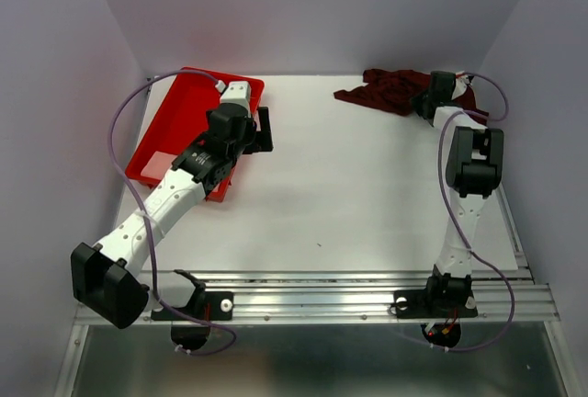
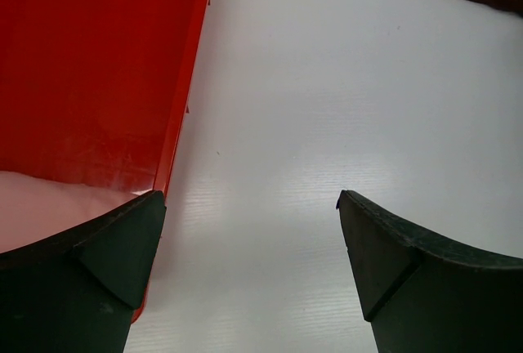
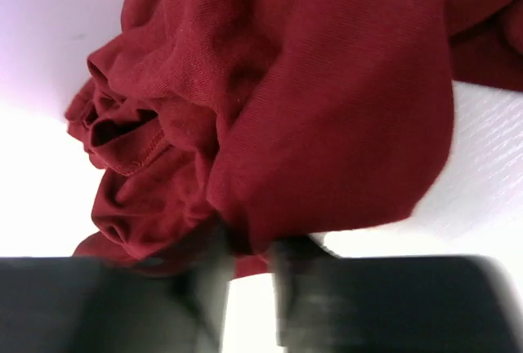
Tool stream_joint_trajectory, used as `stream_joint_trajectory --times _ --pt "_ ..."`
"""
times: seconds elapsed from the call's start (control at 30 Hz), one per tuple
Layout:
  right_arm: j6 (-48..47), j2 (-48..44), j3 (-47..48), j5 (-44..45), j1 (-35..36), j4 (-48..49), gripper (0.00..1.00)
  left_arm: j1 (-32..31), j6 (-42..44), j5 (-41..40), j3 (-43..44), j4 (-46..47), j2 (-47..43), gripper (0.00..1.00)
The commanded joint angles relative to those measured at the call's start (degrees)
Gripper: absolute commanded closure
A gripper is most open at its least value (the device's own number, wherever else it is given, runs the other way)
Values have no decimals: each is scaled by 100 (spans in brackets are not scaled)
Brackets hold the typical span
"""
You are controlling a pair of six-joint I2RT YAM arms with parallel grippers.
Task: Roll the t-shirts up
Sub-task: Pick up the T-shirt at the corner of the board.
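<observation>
The left end effector (image 2: 250, 196) hangs over the red plastic tray's (image 1: 175, 126) right edge, fingers spread wide, gripping nothing. Far right of the tray, at the white bench's (image 1: 349, 195) back, lies the t-shirt (image 1: 390, 89): plain dark maroon knit, crumpled, one stitched hem showing. The right end effector (image 3: 249, 255) pinches a fold of it, fingers nearly together.

We see the left arm (image 1: 156, 209) and the right arm (image 1: 459, 227) made of white tubes with black, blocky joints. A thin purple cable (image 1: 115, 121) runs in loops along each arm. Each base (image 1: 197, 305) is black. The left pincer (image 2: 249, 206) has dark, matte, wedge-shaped fingers (image 2: 114, 263).
</observation>
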Motion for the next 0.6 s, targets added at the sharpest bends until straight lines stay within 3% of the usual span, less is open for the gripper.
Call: stream_joint_trajectory --times 0.0,0.13,0.33,0.47,0.57 --pt "-53 -280 -111 -72 5 361 99 -2 -66 56 209 90 19 1" --pt "-290 -885 -532 -466 5 440 99 7 -119 153 262 116 72 1" --pt "-431 -2572 -1796 -1249 136 475 99 -2 -128 223 297 213 19 1" --pt "-756 -3855 -3069 -1163 680 528 99 -11 -128 303 420 152 37 1" --pt "-678 -5033 -4118 -1058 1523 598 99 -11 -128 276 569 64 107 1"
